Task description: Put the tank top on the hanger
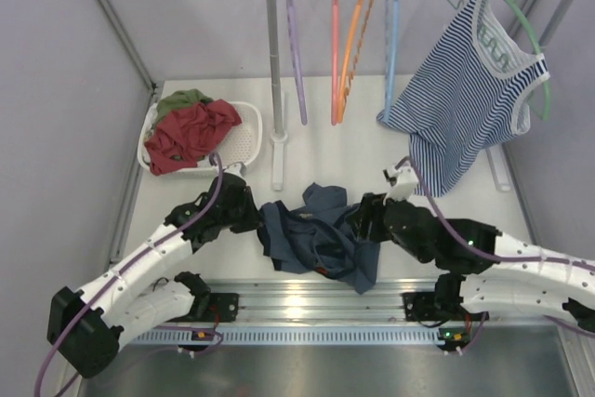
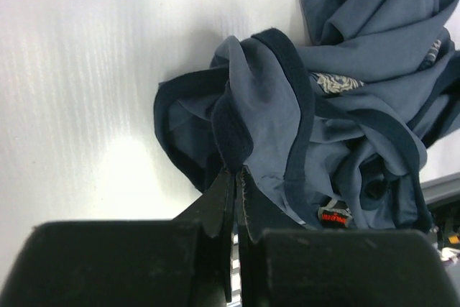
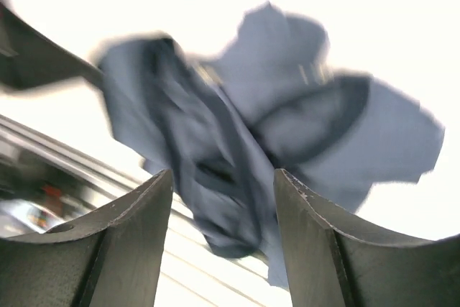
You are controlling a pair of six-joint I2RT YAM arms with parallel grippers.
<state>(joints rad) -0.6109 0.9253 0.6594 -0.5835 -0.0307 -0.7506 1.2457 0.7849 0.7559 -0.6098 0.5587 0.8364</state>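
The navy tank top [image 1: 316, 234] lies crumpled in the middle of the white table, between my two arms. My left gripper [image 1: 253, 220] is at its left side. In the left wrist view that gripper [image 2: 237, 172] is shut on a dark hem fold of the tank top [image 2: 345, 106]. My right gripper [image 1: 364, 220] is at the top's right side. In the blurred right wrist view it [image 3: 223, 174] stands open, with the tank top [image 3: 287, 106] just beyond the fingertips and nothing pinched. The light-blue hanger [image 1: 391, 44] hangs on the rail at the back.
A white basket [image 1: 246, 132] at the back left holds red and green garments. A striped tank top [image 1: 474, 90] hangs on a green hanger at the right. Purple [image 1: 296, 53] and orange [image 1: 353, 44] hangers share the rail. The rack post [image 1: 274, 72] stands behind the tank top.
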